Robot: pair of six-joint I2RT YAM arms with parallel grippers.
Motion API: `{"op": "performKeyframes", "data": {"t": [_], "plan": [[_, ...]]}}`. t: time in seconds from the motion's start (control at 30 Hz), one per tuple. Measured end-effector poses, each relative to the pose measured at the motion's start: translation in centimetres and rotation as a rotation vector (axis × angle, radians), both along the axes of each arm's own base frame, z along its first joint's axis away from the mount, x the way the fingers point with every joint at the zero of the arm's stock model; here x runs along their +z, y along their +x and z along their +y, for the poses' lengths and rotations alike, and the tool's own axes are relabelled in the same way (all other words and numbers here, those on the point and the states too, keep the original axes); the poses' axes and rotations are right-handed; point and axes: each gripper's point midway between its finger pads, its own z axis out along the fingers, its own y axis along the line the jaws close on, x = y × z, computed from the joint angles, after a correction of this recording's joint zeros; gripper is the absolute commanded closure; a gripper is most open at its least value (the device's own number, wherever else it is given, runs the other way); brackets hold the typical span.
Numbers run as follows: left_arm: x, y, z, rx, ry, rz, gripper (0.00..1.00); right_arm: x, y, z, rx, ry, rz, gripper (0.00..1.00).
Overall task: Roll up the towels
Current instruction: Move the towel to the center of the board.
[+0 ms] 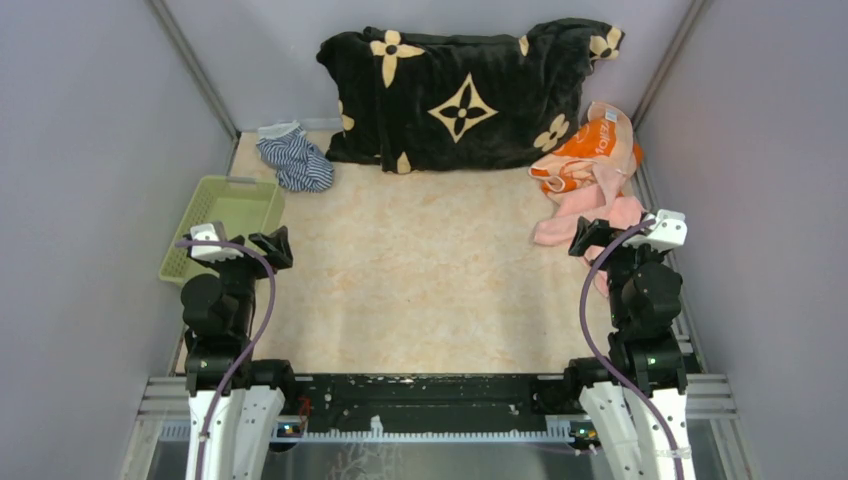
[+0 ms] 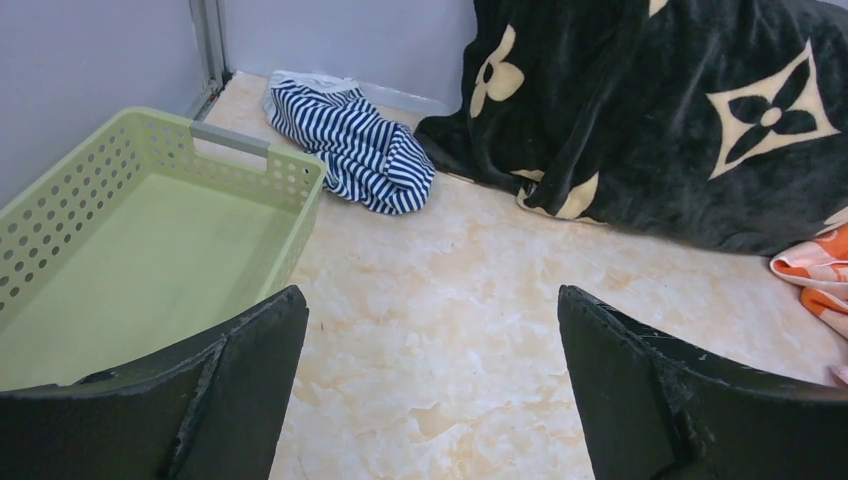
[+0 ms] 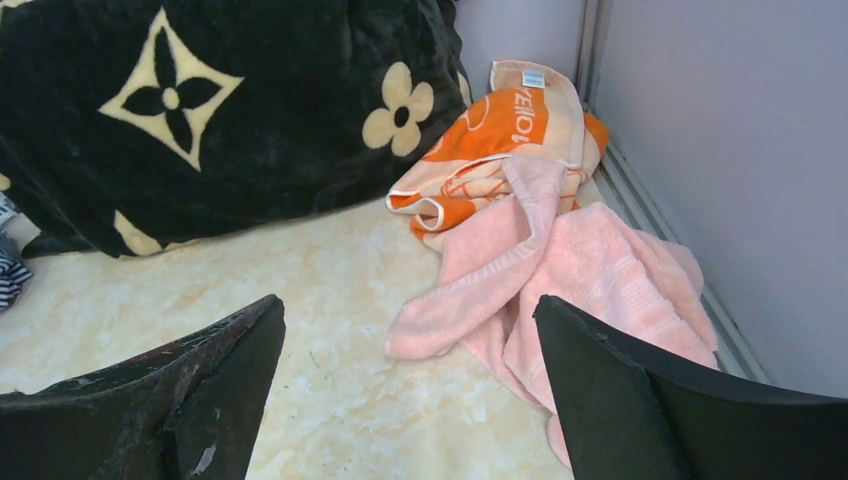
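Lying crumpled at 2 o'clock, 1 pink towel [image 3: 600,270] overlaps 1 orange towel [image 3: 500,130] (2 total); left gripper [image 2: 430,300] and right gripper [image 3: 407,305] gape, empty.

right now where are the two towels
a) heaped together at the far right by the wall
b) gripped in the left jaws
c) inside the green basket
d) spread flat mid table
a: the pink towel and the orange towel lie crumpled together beside the right wall, next to the black blanket.
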Motion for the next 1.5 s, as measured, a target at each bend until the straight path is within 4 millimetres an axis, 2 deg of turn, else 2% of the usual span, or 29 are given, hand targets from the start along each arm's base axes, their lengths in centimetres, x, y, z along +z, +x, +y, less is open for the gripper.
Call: {"op": "performKeyframes", "data": {"t": [0.2,0.37,0.53,0.73,0.9,0.97,1.1,1.23,1.3,1.37,1.4,1.43,1.5], "plan": [[-0.1,0.0,0.0,-0.002,0.001,0.001,0.0,-0.2,0.2,0.0,-0.003,-0.001,0.008,0.01],[-0.7,0.1,-1.0,-0.061,0.023,0.015,0.0,-1.7,1.3,0.0,-0.008,-0.008,0.086,0.01],[-1.3,0.2,-2.9,-0.161,0.047,0.032,0.0,-4.7,4.1,-0.3,-0.05,-0.007,0.281,0.01],[-2.5,0.3,-5.6,-0.285,0.057,0.073,0.0,-9.5,6.9,-1.6,-0.151,0.013,0.498,0.04],[-4.4,0.3,-6.4,-0.322,0.047,0.122,0.0,-13.2,8.2,-4.7,-0.27,0.061,0.629,0.13],[-5.4,0.7,-6.7,-0.335,0.042,0.161,0.0,-14.4,9.4,-5.7,-0.3,0.077,0.666,0.19],[-7.7,1.5,-7.2,-0.356,0.031,0.26,0.0,-16.5,12.3,-7.2,-0.319,0.105,0.703,0.23],[-9.0,1.9,-7.3,-0.357,0.021,0.311,0.0,-18.0,15.0,-8.7,-0.34,0.123,0.71,0.38],[-9.2,1.9,-7.3,-0.357,0.022,0.32,0.0,-18.5,16.6,-9.4,-0.347,0.13,0.709,0.49],[-9.4,2.0,-7.4,-0.359,0.022,0.33,0.0,-19.0,17.8,-9.8,-0.346,0.129,0.709,0.71],[-9.4,2.0,-7.4,-0.361,0.022,0.336,0.0,-19.2,18.3,-10.0,-0.344,0.13,0.706,0.89],[-9.4,2.1,-7.5,-0.364,0.024,0.341,0.0,-19.5,18.5,-10.0,-0.338,0.125,0.713,1.0],[-9.5,2.1,-7.6,-0.373,0.028,0.349,0.0,-19.5,18.5,-9.9,-0.328,0.12,0.725,1.0]]}}
